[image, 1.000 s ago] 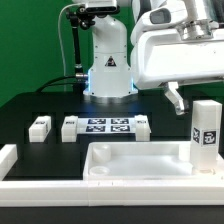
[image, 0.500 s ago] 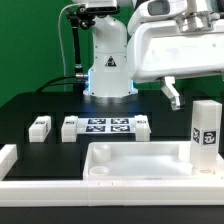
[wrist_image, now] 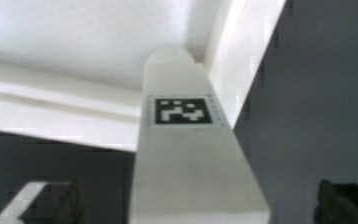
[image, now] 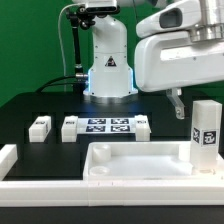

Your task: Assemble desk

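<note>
Arm reaching in at 2 o'clock of the exterior view, with the hand point(image: 180, 103) pointing down above an upright desk leg point(image: 205, 135). The jaws are spread wide and grip nothing. In the wrist view the fingers point(wrist_image: 30, 203) flank the tagged leg with gaps and are cut off at the frame edge. The leg stands at the 3 o'clock end of the desk top point(image: 110, 172) on the counter point(image: 30, 105). Whether the leg is seated cannot be told.
</note>
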### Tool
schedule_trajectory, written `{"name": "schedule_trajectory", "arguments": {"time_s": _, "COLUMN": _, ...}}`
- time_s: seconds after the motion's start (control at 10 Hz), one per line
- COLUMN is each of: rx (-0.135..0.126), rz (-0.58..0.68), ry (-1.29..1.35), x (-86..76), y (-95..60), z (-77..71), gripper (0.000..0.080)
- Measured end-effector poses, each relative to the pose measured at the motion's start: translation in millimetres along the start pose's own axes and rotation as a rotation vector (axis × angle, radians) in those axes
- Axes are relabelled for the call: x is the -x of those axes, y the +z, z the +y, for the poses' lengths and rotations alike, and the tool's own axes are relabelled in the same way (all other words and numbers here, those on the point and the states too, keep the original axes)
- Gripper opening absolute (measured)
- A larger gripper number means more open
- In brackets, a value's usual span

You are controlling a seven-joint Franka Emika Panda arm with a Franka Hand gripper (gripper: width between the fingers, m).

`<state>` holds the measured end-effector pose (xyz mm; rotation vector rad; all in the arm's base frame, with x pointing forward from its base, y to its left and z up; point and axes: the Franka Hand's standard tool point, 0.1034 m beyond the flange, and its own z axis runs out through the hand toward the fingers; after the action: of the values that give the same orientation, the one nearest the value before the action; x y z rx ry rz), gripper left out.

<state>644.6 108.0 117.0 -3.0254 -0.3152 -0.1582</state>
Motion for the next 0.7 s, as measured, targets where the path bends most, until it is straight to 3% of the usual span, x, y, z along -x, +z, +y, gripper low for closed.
{"name": "schedule_trajectory", "arguments": {"time_s": 0.2, "rx": -0.021, "rz": -0.149, "ry": 0.002, "x": 6.6, "y": 2.8, "z": -0.6, "gripper": 0.0649}}
{"name": "schedule_trajectory", "arguments": {"time_s": 0.4, "rx": -0.019, "rz": -0.123, "ry": 0.02, "x": 0.1, "y": 3.2, "z": -0.4, "gripper": 0.0649}}
{"name": "schedule_trajectory", "arguments": {"time_s": 0.6, "rx": -0.018, "rz": -0.124, "ry": 0.051, "x": 0.3, "y": 3.5, "z": -0.6, "gripper": 0.0393}}
{"name": "schedule_trajectory", "arguments": {"time_s": 0.7, "rx": -0.01, "rz": -0.125, "ry": 0.134, "x": 0.4, "y": 3.5, "z": 0.6, "gripper": 0.0393}}
